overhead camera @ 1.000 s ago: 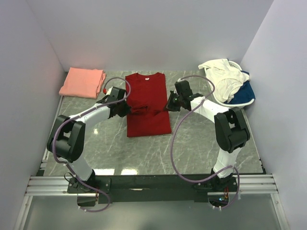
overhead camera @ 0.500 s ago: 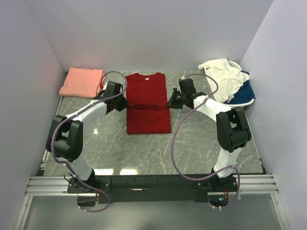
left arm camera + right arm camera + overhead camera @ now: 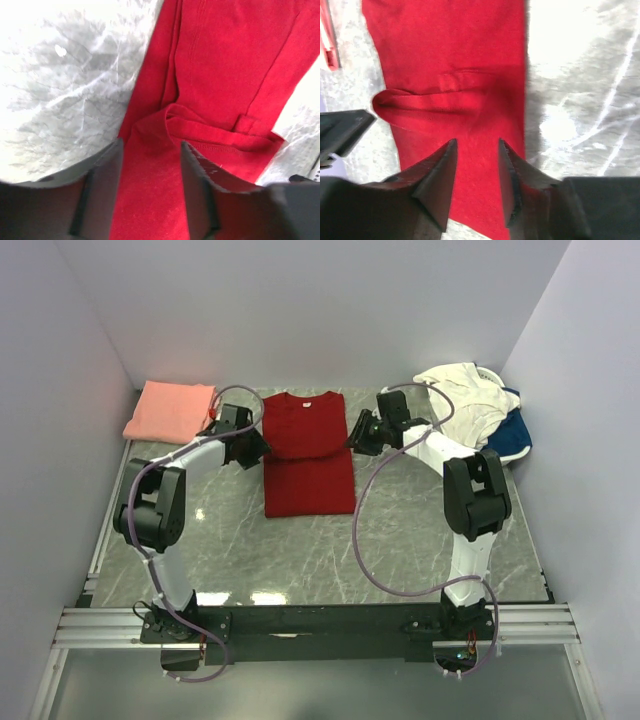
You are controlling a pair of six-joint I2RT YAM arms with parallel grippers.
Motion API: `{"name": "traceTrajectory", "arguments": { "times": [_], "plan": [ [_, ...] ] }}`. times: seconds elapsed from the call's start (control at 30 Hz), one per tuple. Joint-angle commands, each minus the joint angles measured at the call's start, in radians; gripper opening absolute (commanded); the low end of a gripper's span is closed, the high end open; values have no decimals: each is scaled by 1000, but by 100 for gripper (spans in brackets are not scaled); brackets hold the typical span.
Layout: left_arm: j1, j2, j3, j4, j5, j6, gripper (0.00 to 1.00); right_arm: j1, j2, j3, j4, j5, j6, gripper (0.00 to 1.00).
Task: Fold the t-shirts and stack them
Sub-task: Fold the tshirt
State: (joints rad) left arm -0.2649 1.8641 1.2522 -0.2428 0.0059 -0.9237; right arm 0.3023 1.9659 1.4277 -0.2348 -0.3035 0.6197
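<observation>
A deep red t-shirt (image 3: 308,452) lies flat mid-table with its sleeves folded in and a raised crease across its middle (image 3: 210,130). My left gripper (image 3: 255,447) sits at the shirt's left edge. Its fingers stand open over the red cloth (image 3: 150,150), clamping nothing. At the right edge my right gripper (image 3: 355,435) is likewise open (image 3: 477,145) above the fabric (image 3: 445,50). A salmon pink t-shirt (image 3: 172,410) lies folded at the back left. Cream-white (image 3: 462,400) and blue (image 3: 508,432) t-shirts are heaped at the back right.
The white plastic basket (image 3: 500,456) under the heap stands against the right wall. Marble tabletop (image 3: 300,550) stretches in front of the red shirt. White walls close in the left, back and right sides.
Both grippers moved toward the back along the red shirt's edges, then opened and let go of the cloth. The shirt's front hem shifted back slightly, leaving a ridge across the middle.
</observation>
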Motion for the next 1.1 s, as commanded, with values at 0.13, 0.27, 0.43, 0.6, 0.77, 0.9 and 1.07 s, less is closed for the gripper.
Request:
{"name": "traceTrajectory", "arguments": {
  "times": [0.13, 0.27, 0.43, 0.6, 0.77, 0.9, 1.07],
  "plan": [
    [10, -170, -75, 89, 29, 14, 60, 11, -113, -67, 17, 30, -21, 49],
    [-20, -240, -164, 150, 60, -17, 33, 78, -134, -87, 29, 67, -37, 48],
    [-103, -131, -88, 154, 106, -11, 6, 158, -42, -12, 32, 43, -31, 43],
    [-126, 53, 71, 160, 187, 2, 1, 178, 85, 115, 37, -37, -32, 41],
    [-102, 185, 154, 189, 226, 6, 1, 170, 218, 296, -35, -77, -55, 41],
    [-53, 240, 151, 195, 244, -4, 1, 144, 327, 362, -72, -89, -57, 39],
    [-11, 259, 70, 234, 262, -23, 1, 74, 349, 295, -22, -150, -28, 38]
  ]
}}
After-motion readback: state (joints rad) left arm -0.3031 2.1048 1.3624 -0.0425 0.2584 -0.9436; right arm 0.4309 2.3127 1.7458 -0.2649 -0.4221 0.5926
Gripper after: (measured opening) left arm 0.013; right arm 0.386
